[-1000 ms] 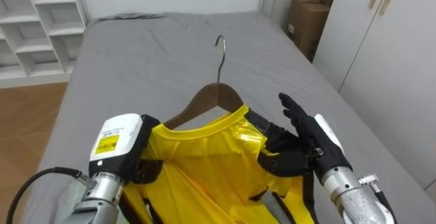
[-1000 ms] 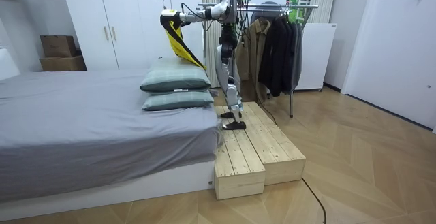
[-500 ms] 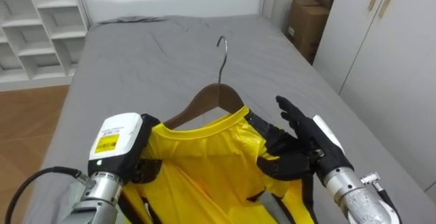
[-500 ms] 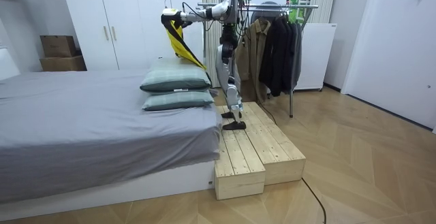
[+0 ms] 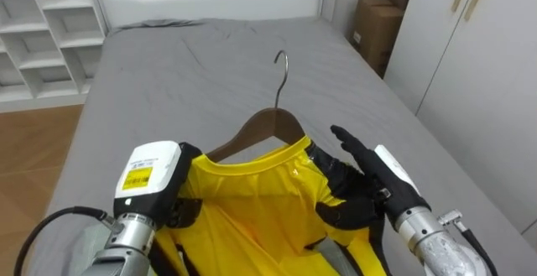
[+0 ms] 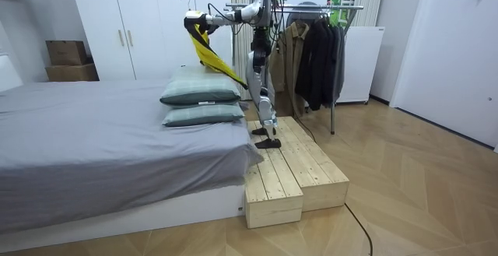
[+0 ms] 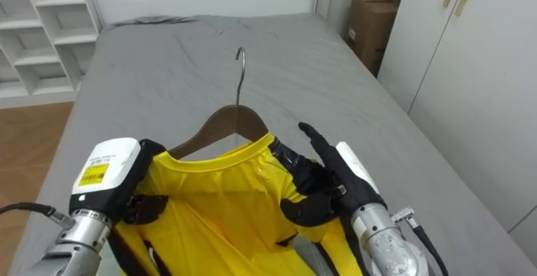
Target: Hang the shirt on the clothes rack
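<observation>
The left hand holds up a yellow shirt (image 5: pixel 252 213) on a wooden hanger (image 5: pixel 252 125) above the grey bed (image 5: pixel 185 75).

Eye views:
- The left hand (image 5: pixel 159 184) is at the shirt's left shoulder. Its grip is closed on the cloth.
- The right hand (image 5: pixel 369 184) lies against the right shoulder, fingers stretched forward and slightly spread, beside the collar.
- The metal hook (image 5: pixel 281 58) stands upright and free, clear of both hands.
- White shelves (image 5: pixel 42 24) are beyond the bed on the left; a cardboard box (image 5: pixel 373 28) is on the right.

Room view:
- The robot stands upright on a wooden platform (image 6: pixel 288 174) at the bed's end, beside two stacked pillows (image 6: pixel 201 92).
- Both arms reach out at shoulder height toward the room view's left, and the shirt's tail trails down slantwise toward the robot's legs.
- A clothes rack (image 6: pixel 311 7) with dark coats (image 6: pixel 319 57) stands behind the robot. A white wardrobe (image 6: pixel 140 22) is against the wall.

Change from one second ago:
- The hook has shifted slightly to the right.
- The right hand has moved inward, nearer the hanger's neck.
- The shirt's tail reaches further toward the room view's right.
- The robot's footing is unchanged.
</observation>
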Robot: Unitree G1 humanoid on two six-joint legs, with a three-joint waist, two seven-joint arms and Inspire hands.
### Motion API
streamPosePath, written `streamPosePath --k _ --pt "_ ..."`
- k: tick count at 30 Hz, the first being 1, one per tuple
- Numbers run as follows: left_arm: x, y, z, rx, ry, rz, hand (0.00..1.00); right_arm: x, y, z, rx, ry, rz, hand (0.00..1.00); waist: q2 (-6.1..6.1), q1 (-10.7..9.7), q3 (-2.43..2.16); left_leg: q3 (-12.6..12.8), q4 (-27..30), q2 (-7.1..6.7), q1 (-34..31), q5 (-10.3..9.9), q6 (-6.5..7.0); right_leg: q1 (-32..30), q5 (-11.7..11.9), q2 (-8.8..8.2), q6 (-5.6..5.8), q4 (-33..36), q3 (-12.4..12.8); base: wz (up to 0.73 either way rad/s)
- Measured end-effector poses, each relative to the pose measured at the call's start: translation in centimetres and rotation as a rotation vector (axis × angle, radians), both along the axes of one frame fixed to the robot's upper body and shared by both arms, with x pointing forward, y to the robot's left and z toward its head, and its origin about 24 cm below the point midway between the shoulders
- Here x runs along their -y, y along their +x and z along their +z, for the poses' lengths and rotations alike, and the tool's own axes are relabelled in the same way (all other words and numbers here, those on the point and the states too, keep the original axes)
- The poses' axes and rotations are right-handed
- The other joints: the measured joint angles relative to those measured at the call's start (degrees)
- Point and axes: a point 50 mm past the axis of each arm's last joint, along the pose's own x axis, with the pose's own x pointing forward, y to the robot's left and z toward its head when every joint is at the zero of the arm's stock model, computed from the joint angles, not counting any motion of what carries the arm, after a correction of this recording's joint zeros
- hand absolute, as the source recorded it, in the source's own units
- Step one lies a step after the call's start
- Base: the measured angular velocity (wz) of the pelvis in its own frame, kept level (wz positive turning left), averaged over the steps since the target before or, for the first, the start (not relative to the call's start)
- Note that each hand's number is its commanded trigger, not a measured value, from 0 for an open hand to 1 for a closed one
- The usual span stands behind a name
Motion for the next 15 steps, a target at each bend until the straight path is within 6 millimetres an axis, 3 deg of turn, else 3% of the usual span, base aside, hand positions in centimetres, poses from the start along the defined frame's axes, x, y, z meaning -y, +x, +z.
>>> streamPosePath --k 1,2,15 --pt "0.05 0.0 -0.01 0.0 0.0 -0.001 1.0 0.0 0.01 0.01 0.001 0.0 0.0 0.8 0.0 0.0 0.0 0.0 0.0 0.01 -0.02 0.0 0.0 -0.01 0.0 -0.01 0.0 0.0 -0.03 0.0" --pt "0.07 0.0 -0.03 0.0 0.0 0.0 1.0 0.0 0.02 0.03 0.001 0.0 0.0 0.99 0.0 0.0 0.0 0.0 0.0 0.02 -0.02 0.0 0.0 -0.01 0.0 -0.01 0.0 0.0 -0.03 0.0" --pt "0.62 -0.04 -0.02 0.011 0.014 -0.032 1.0 -0.57 0.49 0.57 0.02 0.013 0.013 1.0 0.02 0.03 -0.03 0.0 0.05 -0.01 -0.02 0.0 0.0 -0.03 0.0 -0.01 0.0 0.03 0.0 0.0"
